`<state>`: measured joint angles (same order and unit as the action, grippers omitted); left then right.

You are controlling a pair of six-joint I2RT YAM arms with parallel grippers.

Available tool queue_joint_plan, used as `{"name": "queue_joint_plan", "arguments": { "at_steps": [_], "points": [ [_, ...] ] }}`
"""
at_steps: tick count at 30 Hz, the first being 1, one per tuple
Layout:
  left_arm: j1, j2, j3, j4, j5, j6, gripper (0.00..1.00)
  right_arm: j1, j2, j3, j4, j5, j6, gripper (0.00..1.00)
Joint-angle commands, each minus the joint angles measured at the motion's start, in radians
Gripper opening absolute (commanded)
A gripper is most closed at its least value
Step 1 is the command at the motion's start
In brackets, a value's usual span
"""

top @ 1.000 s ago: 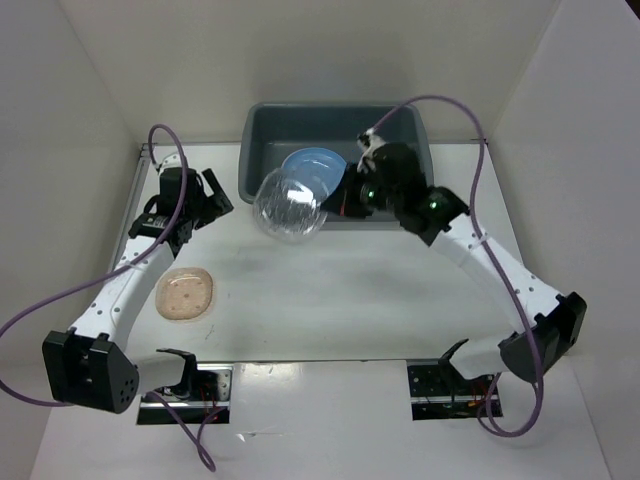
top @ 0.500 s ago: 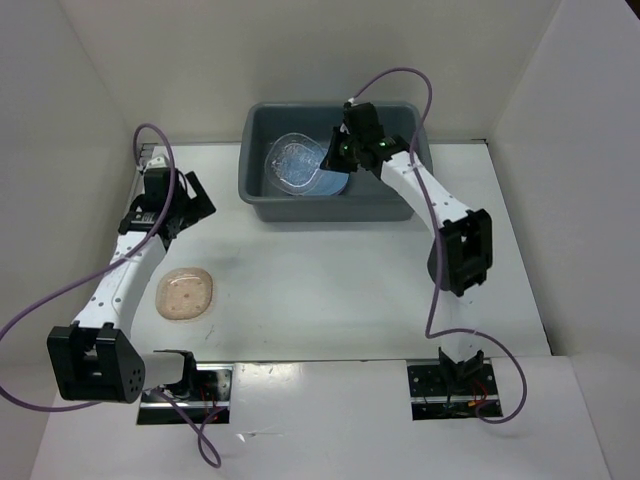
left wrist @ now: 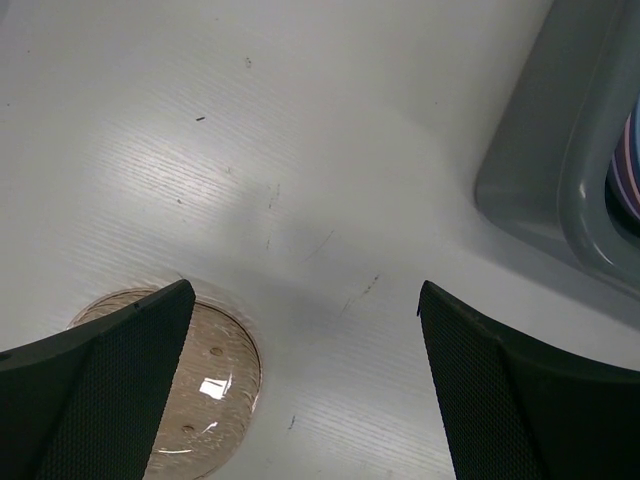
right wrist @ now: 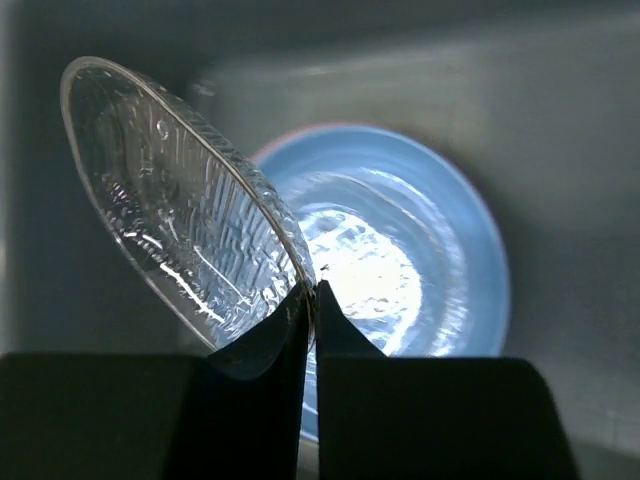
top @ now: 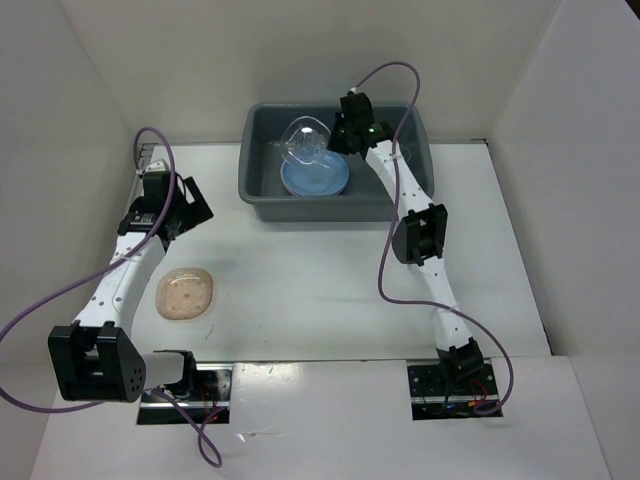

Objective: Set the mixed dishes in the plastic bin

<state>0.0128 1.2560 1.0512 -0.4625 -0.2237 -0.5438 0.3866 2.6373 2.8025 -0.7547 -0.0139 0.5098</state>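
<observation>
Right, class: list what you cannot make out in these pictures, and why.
- Right wrist view: the clear dish covers part of the blue plate.
- Left wrist view: the peach plate is cut off by the bottom edge and the left gripper; the bin by the right edge.
- Top view: anything beneath the blue plate is hidden.

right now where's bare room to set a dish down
Widest bare table patch: between the peach plate, the plastic bin and the right arm. The bin has bare floor left and right of the blue plate, with the right gripper holding a tilted clear textured dish over it.
</observation>
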Motion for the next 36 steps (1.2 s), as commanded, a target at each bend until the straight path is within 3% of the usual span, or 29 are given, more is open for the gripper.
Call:
{"name": "queue_joint_plan", "arguments": {
  "at_steps": [1, 2, 3, 6, 11, 15, 22, 25, 33, 36],
  "points": [
    [0.004, 0.002, -0.003, 0.007, -0.012, 0.039, 1.00, -0.029, 0.020, 0.029, -0.080, 0.008, 0.013, 0.10],
    [0.004, 0.011, -0.003, 0.007, -0.012, 0.039, 1.00, -0.029, 0.020, 0.029, -0.080, 0.008, 0.013, 0.29],
    [0.004, 0.011, -0.003, 0.007, -0.012, 0.039, 1.00, -0.029, 0.020, 0.029, -0.080, 0.008, 0.001, 0.41],
    [0.004, 0.020, -0.003, 0.007, -0.012, 0.039, 1.00, -0.029, 0.020, 0.054, -0.118, 0.008, -0.023, 0.52],
    [0.013, 0.043, -0.003, 0.016, -0.045, 0.039, 1.00, 0.003, -0.097, 0.074, -0.185, 0.110, -0.091, 0.57],
    [0.050, 0.086, -0.023, 0.005, -0.066, 0.039, 1.00, 0.024, -0.276, -0.047, -0.204, 0.150, -0.151, 0.61],
    [0.068, 0.118, -0.034, -0.004, -0.098, 0.039, 1.00, 0.043, -0.745, -0.712, -0.072, 0.292, -0.186, 0.67],
    [0.069, 0.166, -0.043, -0.028, -0.098, 0.027, 1.00, 0.054, -0.889, -0.903, -0.063, 0.302, -0.186, 0.68],
    [0.069, 0.333, -0.022, -0.070, -0.046, -0.036, 1.00, 0.101, -1.191, -1.247, -0.011, 0.255, -0.166, 0.69],
    [0.069, 0.344, -0.043, -0.080, -0.019, -0.082, 0.90, 0.101, -1.258, -1.313, -0.011, 0.265, -0.166, 0.70]
  ]
}}
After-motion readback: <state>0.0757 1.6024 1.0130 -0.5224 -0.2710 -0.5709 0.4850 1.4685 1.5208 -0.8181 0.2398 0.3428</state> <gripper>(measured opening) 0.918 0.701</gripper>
